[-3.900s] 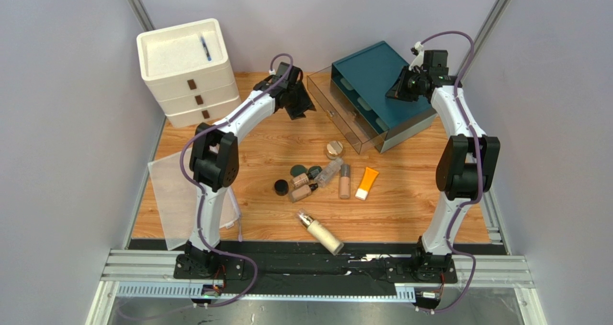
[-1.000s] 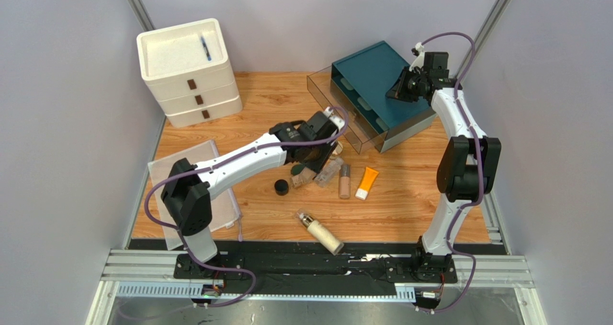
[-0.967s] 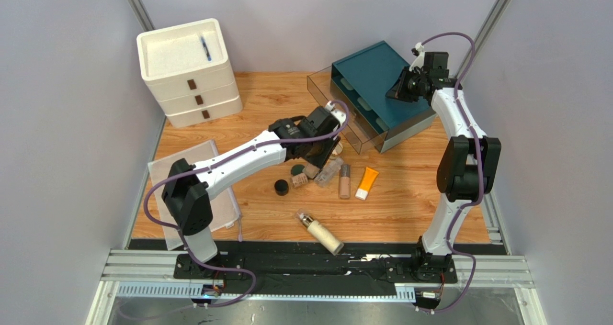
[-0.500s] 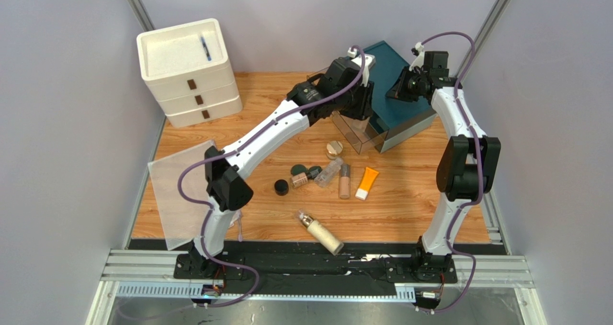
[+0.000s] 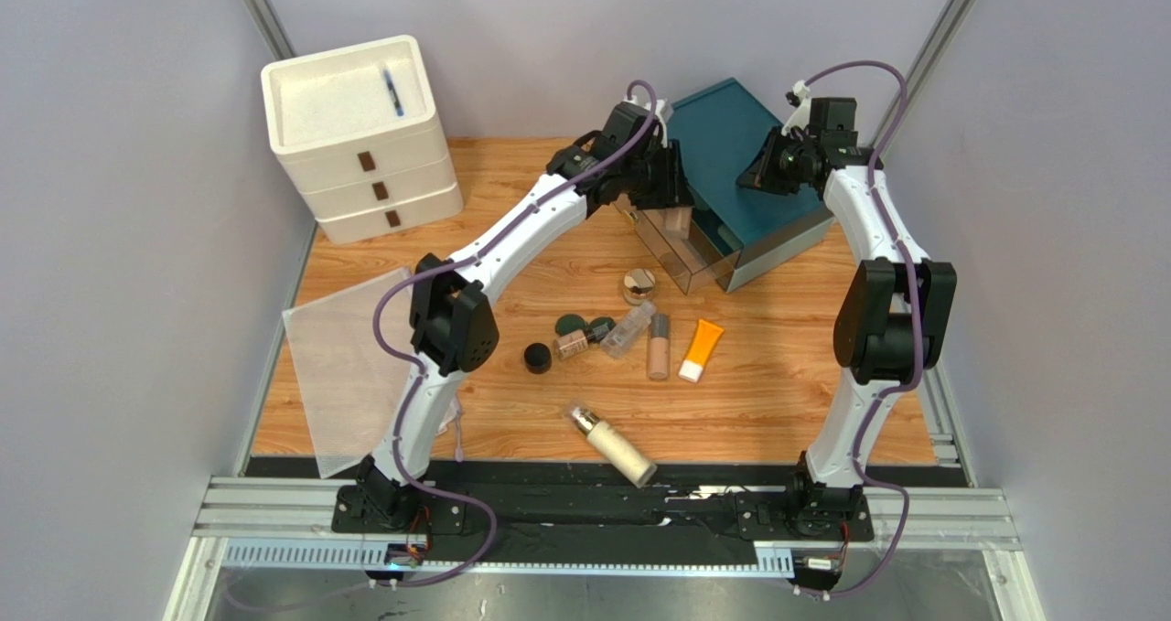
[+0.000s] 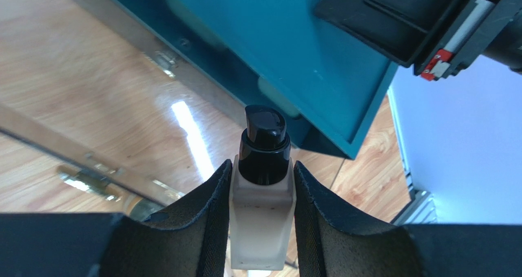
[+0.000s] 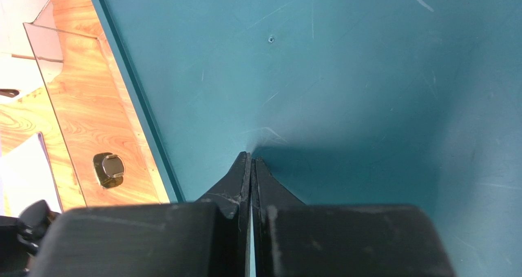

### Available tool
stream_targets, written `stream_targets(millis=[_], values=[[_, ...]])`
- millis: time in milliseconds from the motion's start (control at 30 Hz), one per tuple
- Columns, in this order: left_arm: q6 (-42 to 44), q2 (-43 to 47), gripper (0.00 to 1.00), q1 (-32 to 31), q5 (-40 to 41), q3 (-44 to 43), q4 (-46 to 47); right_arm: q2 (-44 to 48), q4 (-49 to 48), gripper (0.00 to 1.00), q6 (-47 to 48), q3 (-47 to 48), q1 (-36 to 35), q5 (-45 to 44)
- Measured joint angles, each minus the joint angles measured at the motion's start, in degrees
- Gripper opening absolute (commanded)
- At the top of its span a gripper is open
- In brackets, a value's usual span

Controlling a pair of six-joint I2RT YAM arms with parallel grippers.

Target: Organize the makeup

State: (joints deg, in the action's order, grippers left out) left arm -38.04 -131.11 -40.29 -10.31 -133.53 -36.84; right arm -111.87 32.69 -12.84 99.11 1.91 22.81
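My left gripper (image 5: pixel 664 199) (image 6: pixel 262 167) is shut on a beige bottle (image 6: pixel 262 219) with a black pump cap and holds it upright over the open clear drawer (image 5: pixel 657 237) of the teal organizer (image 5: pixel 729 148). The bottle also shows in the top view (image 5: pixel 675 222). My right gripper (image 5: pixel 760 171) (image 7: pixel 251 157) is shut and empty, its tips against the organizer's top. On the table lie a gold-lidded jar (image 5: pixel 638 286), dark green compacts (image 5: pixel 571 326), a black jar (image 5: pixel 538 358), a beige bottle (image 5: pixel 659 347), a clear bottle (image 5: pixel 630 329), an orange tube (image 5: pixel 701 350) and a cream pump bottle (image 5: pixel 613 443).
A white three-drawer unit (image 5: pixel 360 141) stands at the back left with a blue pen (image 5: pixel 395 93) on top. A translucent sheet (image 5: pixel 337 374) lies at the left edge. The clear drawer's metal pull (image 7: pixel 109 170) shows beside the teal edge in the right wrist view.
My left arm reached into the makeup pile, took a beige bottle and carried it back to the open clear drawer. The right arm has not moved.
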Motion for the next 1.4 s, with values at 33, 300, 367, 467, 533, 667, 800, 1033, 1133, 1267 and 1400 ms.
stream_targets(millis=[33,300,367,467,533,667,800,1033,1133,1267,1400], values=[[-0.3,-0.3,0.24,-0.1,-0.2,-0.4,0.2,0.0,0.1,0.01,0.0,0.1,0.0,0.0],[-3.6,-4.8,0.52,-1.0,-3.1,-0.9,1.1,-0.2,0.4,0.01,0.0,0.3,0.0,0.0],[-4.3,-5.6,0.58,-0.9,-3.7,-0.9,1.4,-0.2,0.4,0.01,0.0,0.4,0.0,0.1],[-4.6,-5.5,0.61,-0.9,-4.6,-1.0,2.6,-0.3,0.5,0.01,0.0,0.5,0.0,0.1],[-4.8,-5.5,0.61,-0.9,-5.0,-1.1,3.0,-0.3,0.6,0.01,0.0,0.6,0.0,0.1],[-4.7,-5.5,0.61,-0.8,-5.9,-1.1,3.6,-0.3,0.7,0.02,0.0,0.6,0.0,0.2],[-3.4,-4.4,0.61,-0.4,-5.8,-0.6,3.7,-0.3,0.7,0.01,0.1,0.6,0.0,0.1],[5.3,8.6,0.62,-0.1,-2.2,7.6,0.5,-0.3,0.7,0.02,0.2,0.6,0.0,0.2],[9.2,16.9,0.62,-0.1,0.1,14.6,0.5,-0.3,0.7,0.02,0.2,0.6,0.0,0.2],[14.5,25.8,0.62,-0.1,4.3,24.8,-0.1,-0.3,0.7,0.02,0.2,0.6,0.0,0.2],[19.2,27.7,0.62,-0.1,8.7,32.7,-1.4,-0.3,0.7,0.02,0.2,0.6,0.0,0.2]])
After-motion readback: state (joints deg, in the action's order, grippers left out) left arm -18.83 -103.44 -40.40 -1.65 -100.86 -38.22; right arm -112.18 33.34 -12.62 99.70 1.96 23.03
